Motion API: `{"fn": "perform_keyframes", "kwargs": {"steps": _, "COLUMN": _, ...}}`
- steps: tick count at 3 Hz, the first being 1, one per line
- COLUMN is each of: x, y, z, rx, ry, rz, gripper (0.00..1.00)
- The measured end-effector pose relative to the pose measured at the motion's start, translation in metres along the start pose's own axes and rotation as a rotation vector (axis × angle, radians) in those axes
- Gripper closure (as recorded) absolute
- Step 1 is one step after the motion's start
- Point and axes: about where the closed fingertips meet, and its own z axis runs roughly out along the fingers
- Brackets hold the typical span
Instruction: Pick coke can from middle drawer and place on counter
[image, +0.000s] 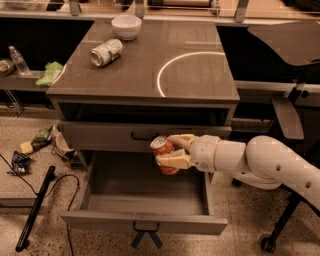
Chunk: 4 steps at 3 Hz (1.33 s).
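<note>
"Above the open middle drawer (145, 192), where exactly was the coke can (163, 153)?"

"It was in the air, nearly upright, clear of the drawer floor and just in front of the closed top drawer (100, 135). The gripper (169, 149) was clamped on it, one finger at each side, and the arm reached in from the right."

"And the counter (150, 75)?"

"It was higher up, behind the can. A white-silver can (106, 52) lay on its side at the far left, near a white bowl (126, 26). The white arc (165, 70) was more to the right."

"How should this lift be done well?"

"I think the can had to rise straight up first, past the counter's front edge, and only then go inward. The grip should not loosen before the bottom sat flat, well apart from the other can."
</note>
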Motion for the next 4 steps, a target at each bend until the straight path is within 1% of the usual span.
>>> {"fn": "perform_keyframes", "kwargs": {"steps": 1, "x": -0.033, "y": -0.012, "z": -0.006, "rx": -0.002, "ry": -0.008, "rz": -0.04, "gripper": 1.0}}
{"fn": "perform_keyframes", "kwargs": {"steps": 2, "x": -0.087, "y": -0.027, "z": -0.011, "rx": -0.035, "ry": -0.016, "rz": -0.072, "gripper": 1.0}}
{"fn": "perform_keyframes", "kwargs": {"steps": 3, "x": -0.126, "y": -0.042, "z": -0.007, "rx": -0.055, "ry": -0.013, "rz": -0.088, "gripper": 1.0}}
{"fn": "perform_keyframes", "kwargs": {"steps": 4, "x": -0.162, "y": -0.064, "z": -0.004, "rx": -0.054, "ry": -0.006, "rz": -0.113, "gripper": 1.0}}
